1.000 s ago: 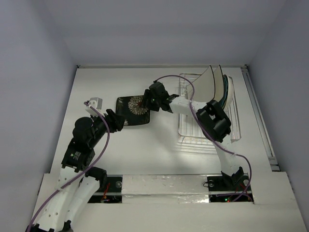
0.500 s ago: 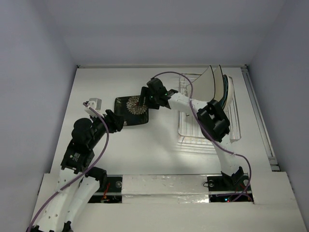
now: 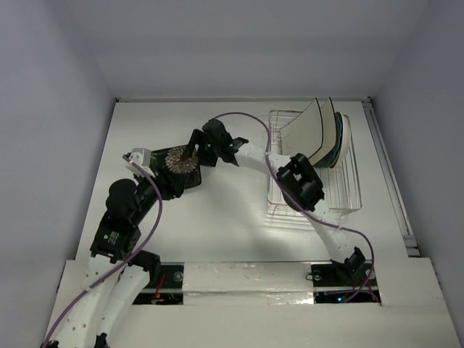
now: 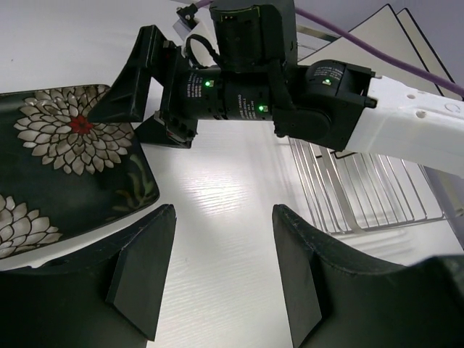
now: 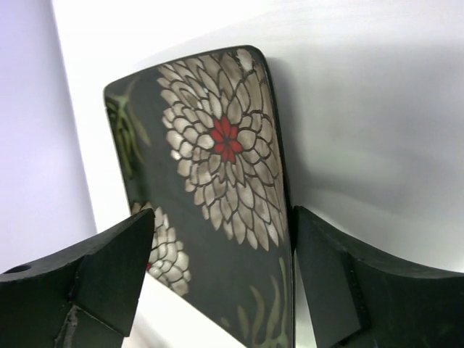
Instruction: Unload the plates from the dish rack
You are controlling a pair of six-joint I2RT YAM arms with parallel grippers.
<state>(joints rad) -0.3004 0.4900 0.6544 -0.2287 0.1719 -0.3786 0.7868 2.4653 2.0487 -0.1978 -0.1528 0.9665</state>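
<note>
The dark square patterned plate (image 3: 176,168) lies on the table left of the dish rack (image 3: 346,190). My right gripper (image 3: 191,150) is open over the plate's right part. In the right wrist view (image 5: 221,246) one finger (image 5: 326,283) rests against the plate's rim (image 5: 279,145). My left gripper (image 3: 165,188) is open and empty at the plate's near edge; its wrist view (image 4: 225,268) shows bare table between the fingers and the plate (image 4: 65,167) to the left. Two cream-white square plates (image 3: 310,127) and a teal plate (image 3: 341,145) stand in the rack's far end.
The rack (image 4: 348,188) lies to the right in the left wrist view, with the right arm (image 4: 406,130) stretched across in front of it. Walls close in the table on the left, back and right. A rail (image 3: 388,174) runs along the table's right edge.
My right gripper has moved left and the dark patterned plate has slid left with it, toward my left gripper. The left arm has barely moved.
</note>
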